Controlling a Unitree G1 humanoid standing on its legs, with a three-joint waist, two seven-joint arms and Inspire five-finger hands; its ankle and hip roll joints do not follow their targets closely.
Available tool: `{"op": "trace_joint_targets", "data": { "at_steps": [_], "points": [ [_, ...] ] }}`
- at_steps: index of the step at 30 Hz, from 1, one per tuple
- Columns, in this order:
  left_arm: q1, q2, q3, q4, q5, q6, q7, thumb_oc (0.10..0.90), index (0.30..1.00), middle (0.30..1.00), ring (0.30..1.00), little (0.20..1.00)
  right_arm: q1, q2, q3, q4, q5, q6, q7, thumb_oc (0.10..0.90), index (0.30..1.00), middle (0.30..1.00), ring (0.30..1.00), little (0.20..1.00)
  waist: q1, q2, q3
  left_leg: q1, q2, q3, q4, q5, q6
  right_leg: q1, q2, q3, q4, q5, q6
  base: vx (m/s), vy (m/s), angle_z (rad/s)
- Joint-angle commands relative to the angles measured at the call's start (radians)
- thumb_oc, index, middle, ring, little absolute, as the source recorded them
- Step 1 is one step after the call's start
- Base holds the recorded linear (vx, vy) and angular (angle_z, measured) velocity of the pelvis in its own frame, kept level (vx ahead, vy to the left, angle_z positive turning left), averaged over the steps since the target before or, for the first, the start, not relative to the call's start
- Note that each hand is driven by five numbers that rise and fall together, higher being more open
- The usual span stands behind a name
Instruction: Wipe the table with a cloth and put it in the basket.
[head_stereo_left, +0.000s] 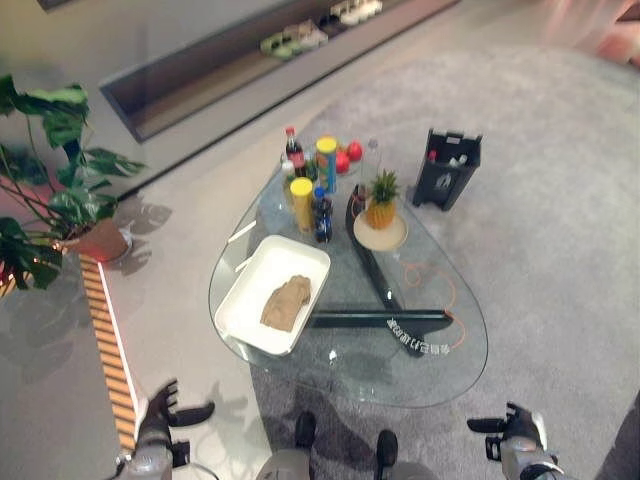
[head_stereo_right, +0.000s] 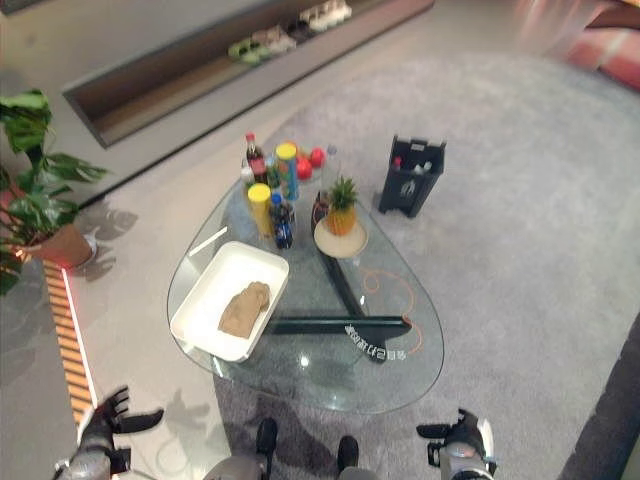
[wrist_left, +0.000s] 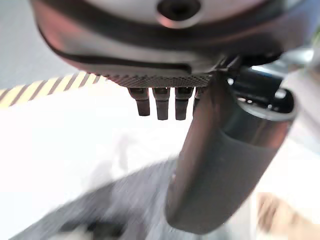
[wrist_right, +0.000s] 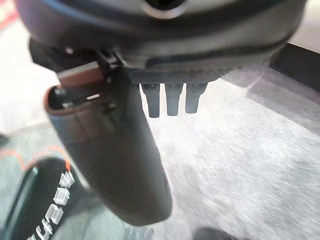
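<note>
Standing before the glass table (head_stereo_left: 440, 370), I see the white tray (head_stereo_left: 250, 290) on it holding the brown cloth (head_stereo_left: 287, 303), while my left hand (head_stereo_left: 158, 412) and right hand (head_stereo_left: 515, 425) hang below with relaxed, empty fingers.

A glass table (head_stereo_left: 440, 370) carries a white tray (head_stereo_left: 250, 300), bottles (head_stereo_left: 310, 190) and a pineapple (head_stereo_left: 381, 200).
</note>
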Motion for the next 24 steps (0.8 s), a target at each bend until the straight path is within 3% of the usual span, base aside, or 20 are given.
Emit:
{"op": "trace_joint_targets", "data": {
  "at_steps": [1,8,17,24],
  "points": [
    [-0.093,0.04,0.005,0.009,0.042,0.004,-0.054,0.8,0.9,0.9,0.9,0.9,-0.027,-0.041,0.029,0.012,-0.077,0.006,0.059,0.8,0.9,0.9,0.9,0.9,0.006,0.003,0.01,0.032,-0.037,0.026,0.006,-0.065,0.016,-0.036,0.004,-0.004,0.058,0.022,0.015,0.0,0.0,0.0],
    [-0.122,-0.003,-0.051,0.045,0.099,0.067,-0.098,0.8,0.9,0.9,0.9,0.9,-0.026,0.018,0.066,0.044,-0.08,0.065,0.119,0.8,0.9,0.9,0.9,0.9,-0.003,-0.007,-0.014,0.076,-0.024,0.053,0.006,-0.086,0.017,-0.002,-0.006,-0.013,0.052,0.018,0.02,0.01,-0.004,-0.03],
    [-0.137,-0.025,-0.08,0.061,0.123,0.146,-0.092,0.8,0.9,0.9,0.9,0.9,-0.03,0.046,0.106,0.043,-0.105,0.083,0.127,0.8,0.9,0.9,0.9,0.9,-0.021,-0.001,-0.038,0.108,-0.019,0.058,0.006,-0.102,0.018,0.028,-0.006,0.0,0.037,0.02,0.021,0.01,-0.001,-0.04],
    [-0.121,-0.037,-0.08,0.077,0.12,0.16,-0.097,0.8,0.9,0.9,0.9,0.9,-0.018,0.047,0.111,0.058,-0.13,0.077,0.133,0.8,0.9,0.9,0.9,0.9,-0.029,0.003,-0.047,0.112,-0.018,0.055,0.006,-0.105,0.016,0.035,-0.002,0.012,0.018,0.027,0.022,0.01,-0.002,-0.04]
  ]
}}
